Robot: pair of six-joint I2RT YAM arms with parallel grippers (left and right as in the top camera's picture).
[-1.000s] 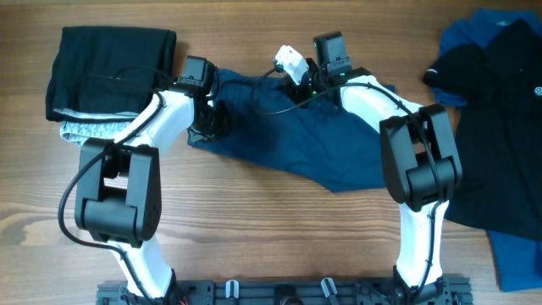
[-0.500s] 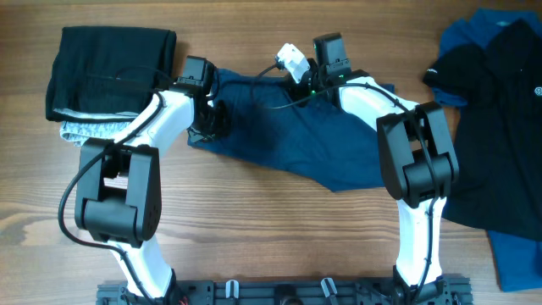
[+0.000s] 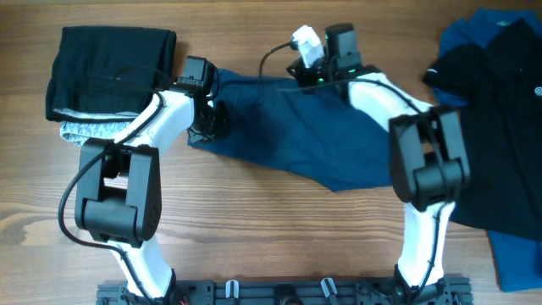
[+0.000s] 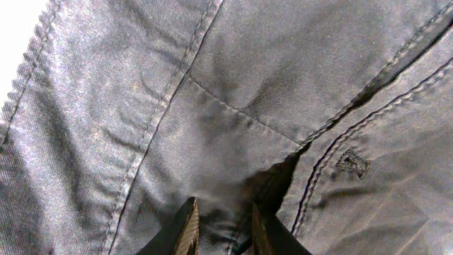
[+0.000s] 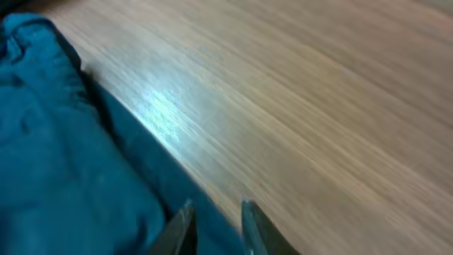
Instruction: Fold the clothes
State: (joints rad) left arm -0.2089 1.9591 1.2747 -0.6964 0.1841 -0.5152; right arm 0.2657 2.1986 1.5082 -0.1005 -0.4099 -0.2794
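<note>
Shorts (image 3: 288,140), navy, lie spread mid-table (image 3: 271,237), a bit toward 12 o'clock. Their lower edge slants down toward 4 o'clock.

L gripper (image 3: 207,119) sits at the shorts' 9 o'clock edge, where the cloth bunches. In the left wrist view its fingers (image 4: 186,230) stand slightly apart over a dark fold of seamed navy cloth, so it is not clenched on the shorts.

R gripper (image 3: 303,74) is at the shorts' 12 o'clock edge, arm reaching in from 4 o'clock. In the right wrist view its fingers (image 5: 182,225) are nearly together over the cloth's edge, which reads teal there, w/ bare wood beside it. It is moving above the shorts, not grasping them.

Black pile (image 3: 110,68), neatly squared, lies at the table's 10 o'clock corner, touching the L arm. Grey piece (image 3: 80,130) peeks out from under its 6 o'clock edge.

Black top (image 3: 500,135) lies loose at 3 o'clock, near the R arm but apart from the shorts. It rests on a blue piece (image 3: 517,254) that shows at its 12 and 6 o'clock sides and runs out of frame.
</note>
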